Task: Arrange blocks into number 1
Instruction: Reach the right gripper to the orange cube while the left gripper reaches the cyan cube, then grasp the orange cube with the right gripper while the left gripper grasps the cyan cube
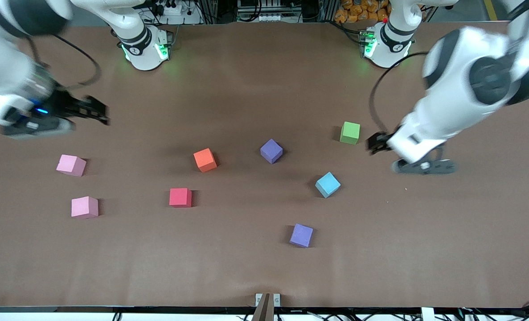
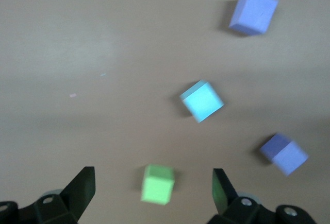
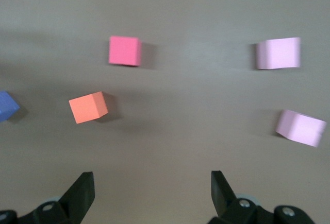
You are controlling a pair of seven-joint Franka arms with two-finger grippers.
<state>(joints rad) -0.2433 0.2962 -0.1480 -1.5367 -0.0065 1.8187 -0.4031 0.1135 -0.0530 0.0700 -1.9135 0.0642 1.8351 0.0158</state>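
Loose foam cubes lie apart on the brown table [image 1: 246, 272]: green [image 1: 350, 133], purple [image 1: 271, 150], orange [image 1: 205, 159], light blue [image 1: 327, 184], red [image 1: 180, 197], and a second purple [image 1: 301, 235] nearest the front camera. My left gripper [image 1: 373, 142] hangs open high above the table, toward the left arm's end. In the left wrist view, the green cube [image 2: 158, 184] lies between the spread fingers of the left gripper [image 2: 153, 176], with light blue [image 2: 201, 101] and both purple cubes [image 2: 253, 13] [image 2: 284, 153] past it. My right gripper [image 1: 97, 111] [image 3: 152, 183] is open and holds nothing, over bare table at the right arm's end.
Two pink cubes [image 1: 71, 165] [image 1: 84, 207] sit at the right arm's end of the table. The right wrist view shows them [image 3: 278, 53] [image 3: 301, 127] plus the red [image 3: 124, 50] and orange [image 3: 88, 107] cubes. Both arm bases stand along the table's edge farthest from the front camera.
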